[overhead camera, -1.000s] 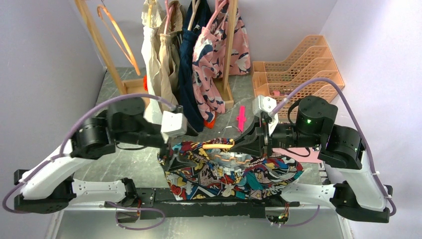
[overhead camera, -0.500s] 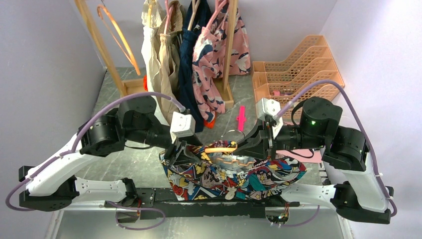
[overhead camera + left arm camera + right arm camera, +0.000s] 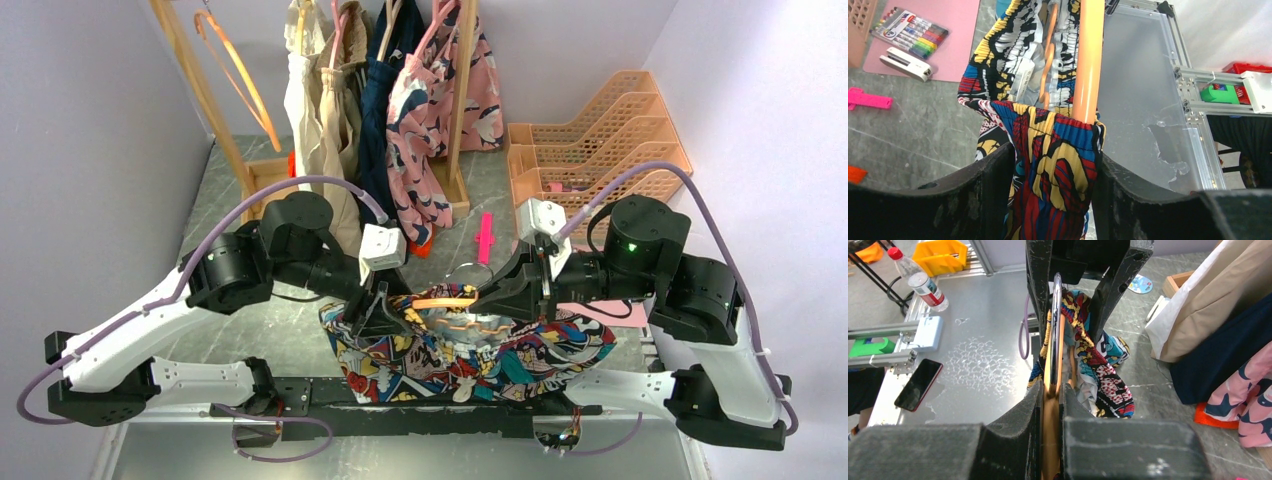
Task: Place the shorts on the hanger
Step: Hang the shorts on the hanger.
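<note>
The comic-print shorts [image 3: 470,352] hang bunched above the table's near middle, their waistband lifted over the left end of the orange-tan hanger [image 3: 445,300]. My left gripper [image 3: 378,315] is closing on that waistband fold; in the left wrist view the shorts [image 3: 1058,150] fill the gap between both fingers, and the hanger [image 3: 1088,65] runs out of the fold away from me. My right gripper [image 3: 495,290] is shut on the hanger's other side; the right wrist view shows the hanger [image 3: 1050,405] pinched edge-on, with the shorts [image 3: 1098,370] draped beyond it. The silver hook [image 3: 465,268] points to the back.
A wooden rack with hung garments [image 3: 400,90] stands behind. Orange file trays [image 3: 590,150] are at the back right, and a pink clip [image 3: 486,238] lies on the grey table. A pink mat with markers [image 3: 913,40] lies to the right. The metal frame edge [image 3: 440,392] runs along the near side.
My left arm has swung right and down to the hanger's left end, and its jaws are closing from wide open onto the shorts' waistband. The right gripper has held the hanger nearly still.
</note>
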You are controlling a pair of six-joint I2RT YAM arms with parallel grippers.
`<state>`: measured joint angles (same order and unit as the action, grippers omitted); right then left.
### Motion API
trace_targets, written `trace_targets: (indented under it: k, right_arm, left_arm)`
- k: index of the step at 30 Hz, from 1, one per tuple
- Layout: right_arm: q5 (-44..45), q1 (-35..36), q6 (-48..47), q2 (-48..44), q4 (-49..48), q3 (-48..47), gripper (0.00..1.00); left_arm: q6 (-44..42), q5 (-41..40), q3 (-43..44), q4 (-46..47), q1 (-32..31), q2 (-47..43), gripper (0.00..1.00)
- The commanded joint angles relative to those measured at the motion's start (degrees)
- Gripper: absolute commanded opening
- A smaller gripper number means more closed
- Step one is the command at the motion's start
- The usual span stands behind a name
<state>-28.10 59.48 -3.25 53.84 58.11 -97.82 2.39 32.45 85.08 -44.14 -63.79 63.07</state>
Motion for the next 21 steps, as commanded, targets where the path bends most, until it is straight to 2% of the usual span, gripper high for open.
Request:
trace_targets:
  k: [1,4,9,10,21]
  right_arm:
    - [-1.08,0.18,-0.19,-1.00,-4.03,-0.62,0.00]
    - [-1.09,0.18,-0.08,-0.98,-4.36,-0.49,0.00]
    - [-1.00,0.16,0.07,-0.86,-4.56,-0.15,0.00]
    - [-1.04,0.12,0.16,-0.92,-4.61,-0.09,0.00]
    - [-0.92,0.18,0.86,-0.50,-5.36,0.09,0.00]
  left_arm:
    - [2.06,2.94,-0.28,3.80,0.41,-0.90,0.56]
    - [1.92,3.48,0.31,3.71,0.42,-0.52,0.47]
    - [1.74,2.33,0.09,4.11,0.42,-0.70,0.12]
    - [1.75,1.87,-0.11,4.19,0.42,-0.87,0.08]
    - [1.52,-1.95,-1.78,5.13,0.42,-2.13,0.07]
